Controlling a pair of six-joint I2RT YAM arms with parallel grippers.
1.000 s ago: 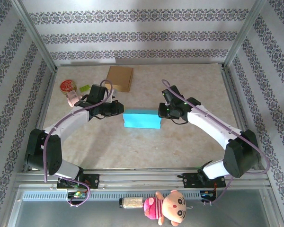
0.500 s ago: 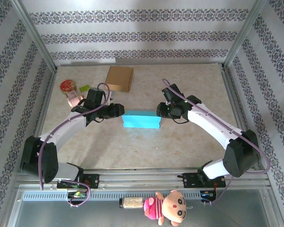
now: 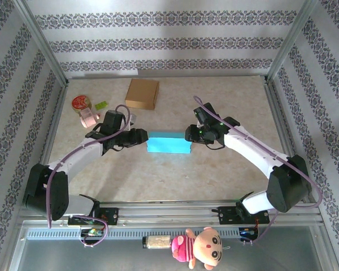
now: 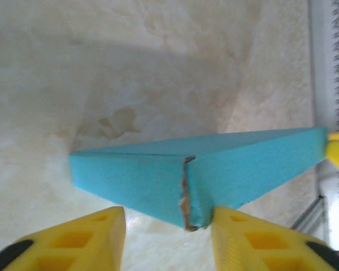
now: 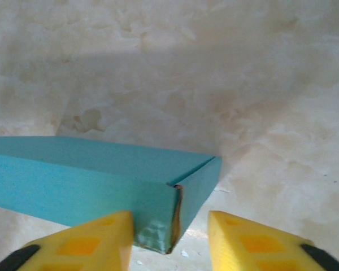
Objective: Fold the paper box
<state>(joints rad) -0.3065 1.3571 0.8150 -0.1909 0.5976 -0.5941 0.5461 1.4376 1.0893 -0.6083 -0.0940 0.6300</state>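
Left fingers (image 4: 85, 240) and right fingers (image 5: 254, 243) stand part-open, gripping nothing, each astride one paper box (image 3: 169, 142) corner

A robotics lab test cell, dressed to look like a room: a left arm (image 3: 79, 149) and a right arm (image 3: 251, 148) are bolted to a metal rail (image 3: 169, 213) at the edge of a marble-look table (image 3: 231, 104), bare aluminium posts (image 3: 42, 40) frame the space, striped floral wallpaper (image 3: 169, 42) covers the panel walls, and a plush doll (image 3: 202, 248) sits out front
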